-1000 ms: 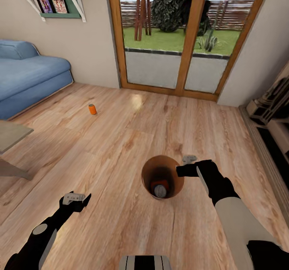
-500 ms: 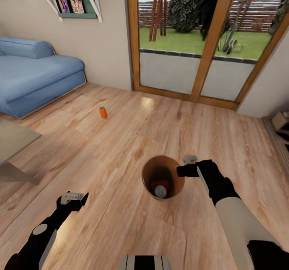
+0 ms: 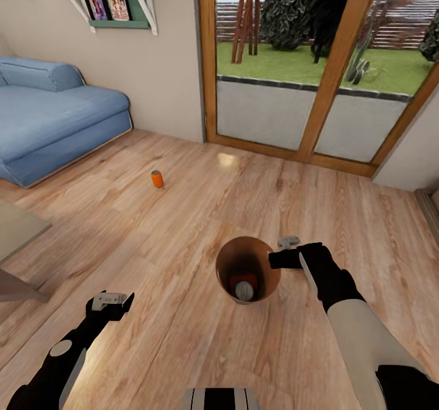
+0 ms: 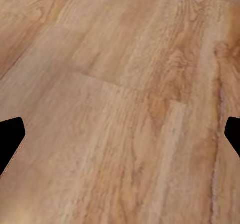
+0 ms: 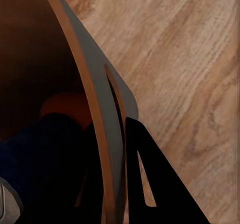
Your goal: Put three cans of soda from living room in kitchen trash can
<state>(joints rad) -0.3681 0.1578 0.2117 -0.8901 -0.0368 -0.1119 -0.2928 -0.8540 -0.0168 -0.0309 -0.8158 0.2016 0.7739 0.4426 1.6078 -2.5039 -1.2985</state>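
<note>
The right gripper (image 3: 275, 258) is pinched on the rim of the tash can (image 3: 226, 258), one finger inside the wall and one outside, as the right wrist view shows (image 5: 115, 174); the bin hangs just ahead of the robot, low in the middle of the head view. Inside it lie two cans: an orange one (image 3: 244, 277) at the bottom with a silver-topped can (image 3: 244, 290) beside it, whose blue side shows in the right wrist view (image 5: 35, 169). The third can of soda (image 3: 157, 179), orange, stands upright on the wood floor (image 3: 183, 227) at about 11 o'clock from the bin, well apart from it, with bare planks between. The left gripper (image 3: 111, 303) hangs at 8 o'clock over the floor, its fingers spread and holding nothing. A blue sofa (image 3: 55, 123) lies at 10 o'clock, a table corner (image 3: 15, 230) at 9 o'clock, and wood-framed glass doors (image 3: 317, 86) at 12 o'clock.
</note>
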